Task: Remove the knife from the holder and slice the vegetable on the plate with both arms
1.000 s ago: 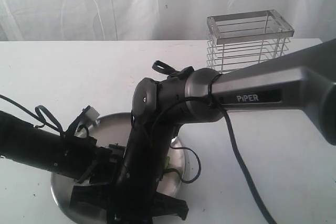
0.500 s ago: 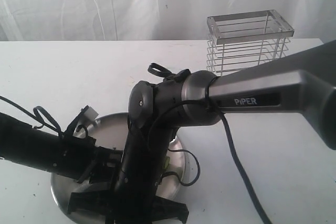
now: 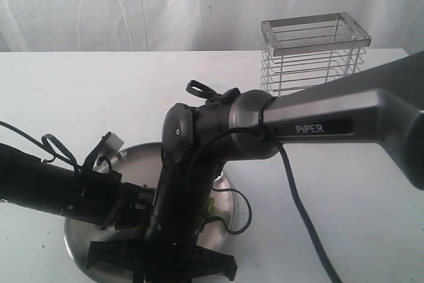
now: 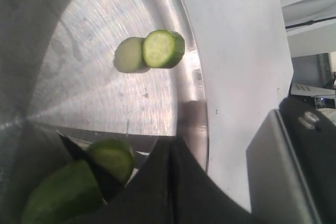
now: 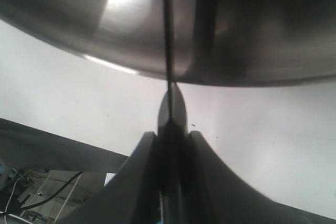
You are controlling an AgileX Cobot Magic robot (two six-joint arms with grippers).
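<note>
Both arms crowd over the plate (image 3: 222, 213) at the lower centre of the exterior view, on the white counter (image 3: 79, 91). The holder (image 3: 311, 54) stands apart at upper right. In the right wrist view the right claw (image 5: 170, 129) is clamped on the knife (image 5: 167, 35), whose thin blade runs edge-on up across the plate rim. In the left wrist view the left claw (image 4: 105, 177) is shut next to the vegetable (image 4: 68, 187) at the lower left, seemingly beside the dark blade. A cut slice (image 4: 164, 49) lies near the rim, upper centre.
</note>
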